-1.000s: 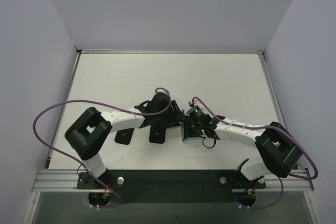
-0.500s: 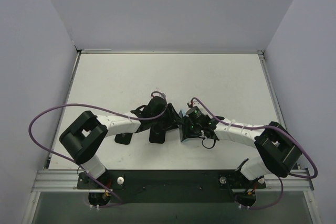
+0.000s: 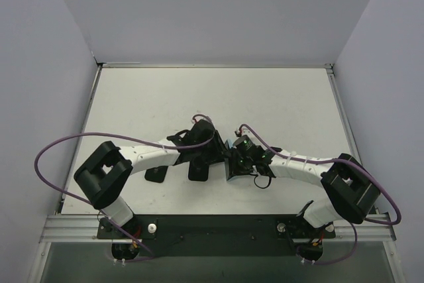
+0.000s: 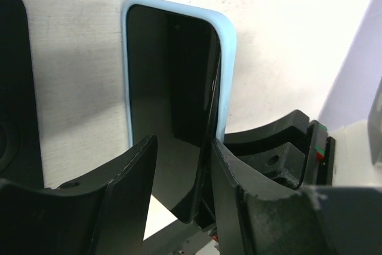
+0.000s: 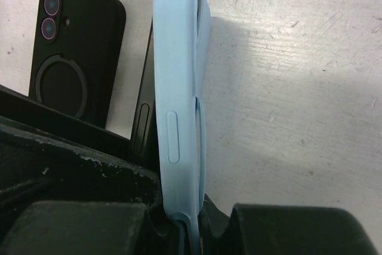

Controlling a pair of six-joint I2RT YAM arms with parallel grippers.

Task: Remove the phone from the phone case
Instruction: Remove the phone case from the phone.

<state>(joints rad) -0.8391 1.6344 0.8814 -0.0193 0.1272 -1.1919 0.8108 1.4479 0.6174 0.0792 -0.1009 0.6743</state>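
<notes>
While my right pincer (image 5: 185,222) pinched the phone case (image 5: 179,58) on edge and my left pincer (image 4: 182,147) stood spread astride the phone (image 4: 206,117), half-levered out of that case, a glancing squeeze could have snapped it back in.

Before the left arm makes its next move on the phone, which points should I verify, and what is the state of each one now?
1. Right gripper clamped on the blue case: ok.
2. Case stands on its edge, not flat: ok.
3. Phone has one long edge out of the case: ok, a black edge shows beside the case in the right wrist view.
4. Left gripper straddles the phone: ok.
5. Left fingers closed on the phone: not ok, a gap shows at one finger.
6. Black device flat on the table lies apart from the case: ok.
</notes>
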